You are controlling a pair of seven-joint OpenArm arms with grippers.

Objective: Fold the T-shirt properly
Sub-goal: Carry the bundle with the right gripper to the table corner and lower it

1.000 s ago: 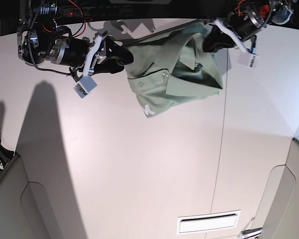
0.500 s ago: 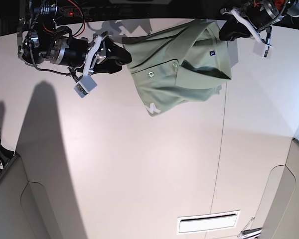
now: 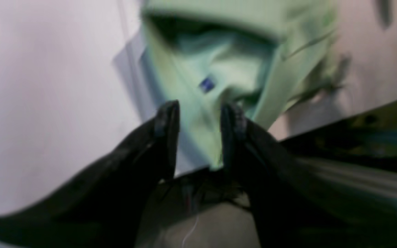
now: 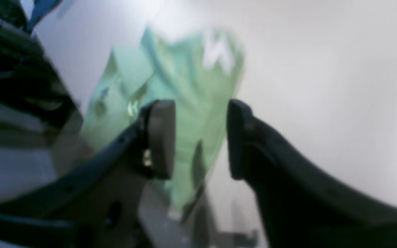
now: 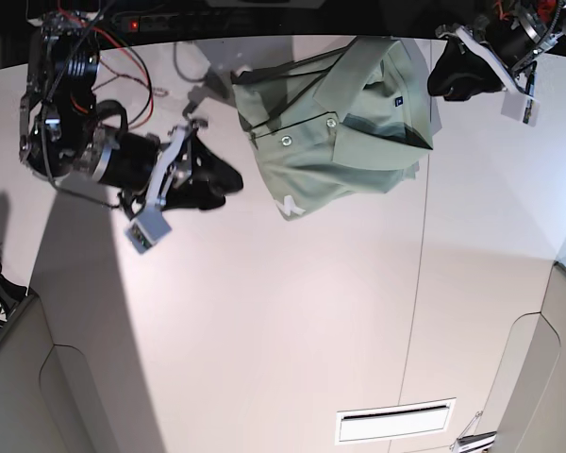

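Pale, off-white table (image 5: 292,311) fills the base view, with 1 thin seam running down its right part and a dark strip along the far edge.

T-shirt (image 5: 335,127) lies crumpled near the far edge of the table, sage green, collar and 2 small buttons (image 5: 308,131) visible, a small blue tag (image 5: 397,98) near the collar and a white mark (image 5: 288,207) at its lower corner. It is bunched and partly doubled over, not flat.

Left gripper (image 5: 450,80), at the base view's upper right, sits just beside the shirt's right edge. Left wrist view: its 2 dark fingers (image 3: 166,120) stand apart, with green cloth (image 3: 219,79) visible through the gap and beyond it. View is blurred; cannot tell whether the tips touch the cloth, but nothing is clamped.

Right gripper (image 5: 228,181), at the base view's left, is off the shirt, near its left edge, over bare table. Right wrist view: its fingers (image 4: 160,137) are parted with a clear gap; shirt (image 4: 184,103) shows past them, blurred, not pinched.

Red and black wires (image 5: 123,57) trail behind the right arm. A white slotted vent (image 5: 393,422) sits at the bottom of the base view.
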